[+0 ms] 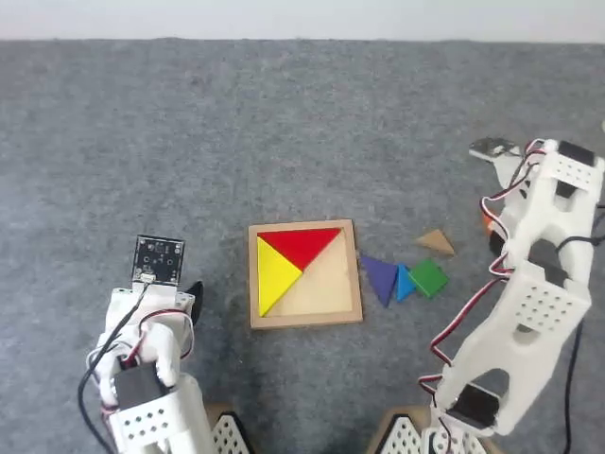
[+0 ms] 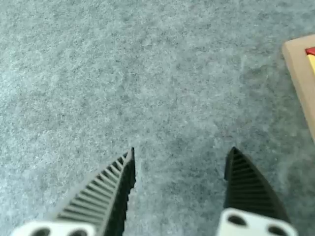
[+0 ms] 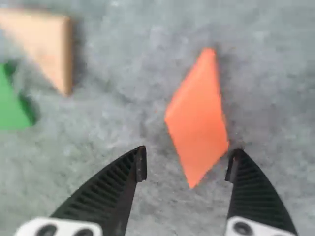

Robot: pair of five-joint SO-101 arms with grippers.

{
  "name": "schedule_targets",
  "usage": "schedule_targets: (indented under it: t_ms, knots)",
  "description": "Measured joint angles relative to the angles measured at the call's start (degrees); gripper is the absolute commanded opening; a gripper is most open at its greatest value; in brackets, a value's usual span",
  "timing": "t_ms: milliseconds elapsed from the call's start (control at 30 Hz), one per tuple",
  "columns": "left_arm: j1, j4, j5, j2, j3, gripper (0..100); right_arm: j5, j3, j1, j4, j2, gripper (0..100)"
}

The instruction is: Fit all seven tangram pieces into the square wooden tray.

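The square wooden tray point(image 1: 304, 322) lies mid-table and holds a red triangle point(image 1: 301, 244) and a yellow triangle point(image 1: 275, 272). To its right on the carpet lie a purple triangle point(image 1: 380, 277), a small blue triangle point(image 1: 405, 283), a green square point(image 1: 429, 278) and a tan triangle point(image 1: 436, 242). My right gripper point(image 3: 187, 162) is open just above an orange parallelogram point(image 3: 198, 115), whose near tip sits between the fingers. The tan triangle point(image 3: 42, 42) and the green square point(image 3: 10, 105) lie to its left. My left gripper point(image 2: 179, 162) hangs open over bare carpet, left of the tray's corner point(image 2: 301, 73).
Grey carpet covers the whole table. The right arm point(image 1: 529, 312) stands over the table's right side and covers most of the orange piece in the high view. The left arm point(image 1: 151, 378) sits at the front left.
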Motion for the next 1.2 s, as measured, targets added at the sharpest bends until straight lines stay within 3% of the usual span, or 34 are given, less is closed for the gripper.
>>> schedule_targets:
  t_ms: [133,667,800,933,1033,1200]
  knots:
    - [0.1,0.0,0.0,0.0,0.0,28,-4.7,-0.1,0.0,-2.0,0.8,27.4]
    - [0.1,0.0,0.0,0.0,0.0,28,-5.5,-11.3,1.5,-5.0,3.6,27.4]
    - [0.1,0.0,0.0,0.0,0.0,28,-10.5,-15.6,4.2,-6.2,6.3,27.4]
    - [0.1,0.0,0.0,0.0,0.0,28,-22.0,-18.9,5.3,-3.0,8.1,27.0]
    - [0.1,0.0,0.0,0.0,0.0,28,-34.5,-20.1,4.4,1.1,8.2,20.9]
    - [0.0,0.0,0.0,0.0,0.0,28,-65.7,-24.5,0.2,8.0,8.2,12.8]
